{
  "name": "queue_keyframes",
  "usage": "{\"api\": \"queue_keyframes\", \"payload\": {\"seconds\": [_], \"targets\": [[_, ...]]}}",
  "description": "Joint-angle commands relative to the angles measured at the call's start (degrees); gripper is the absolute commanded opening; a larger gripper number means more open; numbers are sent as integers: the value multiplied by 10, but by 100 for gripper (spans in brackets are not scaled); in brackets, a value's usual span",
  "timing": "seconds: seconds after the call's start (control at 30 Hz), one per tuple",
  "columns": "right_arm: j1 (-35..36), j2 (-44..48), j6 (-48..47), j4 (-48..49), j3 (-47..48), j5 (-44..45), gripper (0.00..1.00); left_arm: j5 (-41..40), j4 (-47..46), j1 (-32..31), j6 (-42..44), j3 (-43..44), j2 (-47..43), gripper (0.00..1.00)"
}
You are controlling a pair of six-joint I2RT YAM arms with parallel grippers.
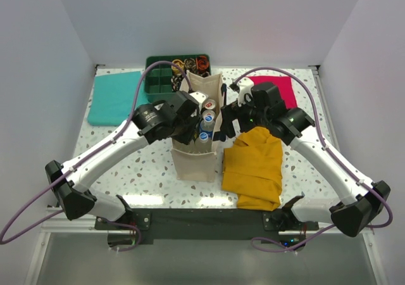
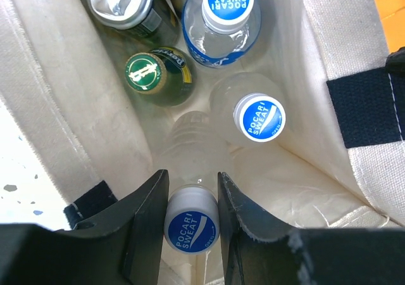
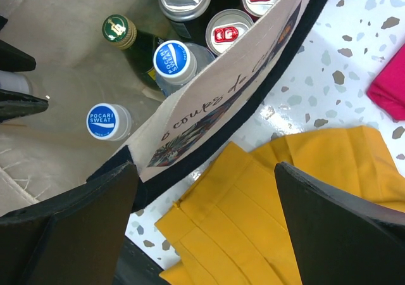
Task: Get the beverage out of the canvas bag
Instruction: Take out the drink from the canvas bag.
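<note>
currently the canvas bag (image 1: 196, 161) stands upright and open-topped at the centre of the table (image 1: 152, 171), between the two arms. the left gripper (image 2: 192, 178) reaches down into the bag's mouth. its fingers (image 2: 149, 221) are closed on the neck of a pocari sweat bottle (image 2: 191, 225), one on each side just under the white-and-blue cap. this bottle stands in the near end of the bag, close to the fabric wall, with its clear body below the fingers.

further inside the bag:
- a second capped bottle (image 2: 259, 117), just beyond the held one
- a third capped bottle (image 2: 224, 6), toward the far end
- a green glass bottle (image 2: 149, 69) with a green crown cap
- a silver can (image 2: 120, 3)
- two red-tab cans (image 3: 228, 31), against the printed wall

the right gripper (image 3: 205, 168) hovers at the bag's right side with its fingers (image 3: 342, 228) spread wide. the printed side wall and its navy edge lie between them, not clamped. the right finger hangs over the mustard cloth (image 3: 253, 234), which lies folded on the table just to the right of the bag.

a teal cloth (image 1: 117, 98), a red cloth (image 1: 281, 88) and a green tray (image 1: 161, 76) lie along the far side of the table.
</note>
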State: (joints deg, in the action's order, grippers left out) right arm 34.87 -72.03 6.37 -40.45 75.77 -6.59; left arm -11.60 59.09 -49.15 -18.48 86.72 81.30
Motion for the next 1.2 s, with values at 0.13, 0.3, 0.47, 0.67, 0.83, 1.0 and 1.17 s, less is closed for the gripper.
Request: {"api": "queue_keyframes", "payload": {"seconds": [0.13, 0.3, 0.47, 0.67, 0.83, 1.0, 1.17], "targets": [[1, -3, -9, 6, 11, 10, 94, -38, -13, 4, 10, 50, -32, 0], [1, -2, -9, 9, 6, 9, 93, -19, -20, 4, 12, 24, -25, 0], [1, -1, -12, 8, 6, 9, 94, 9, -36, 4, 6, -19, -13, 0], [1, 0, -13, 7, 4, 11, 94, 32, -39, 4, 0, -53, -5, 4], [1, 2, -13, 8, 3, 8, 95, 49, -40, 4, -2, -63, -9, 22], [1, 2, -13, 7, 3, 7, 95, 62, -16, 4, 1, -48, -4, 59], [1, 0, -14, 6, 5, 4, 96, 61, 20, 4, -3, -16, -1, 66]]}}
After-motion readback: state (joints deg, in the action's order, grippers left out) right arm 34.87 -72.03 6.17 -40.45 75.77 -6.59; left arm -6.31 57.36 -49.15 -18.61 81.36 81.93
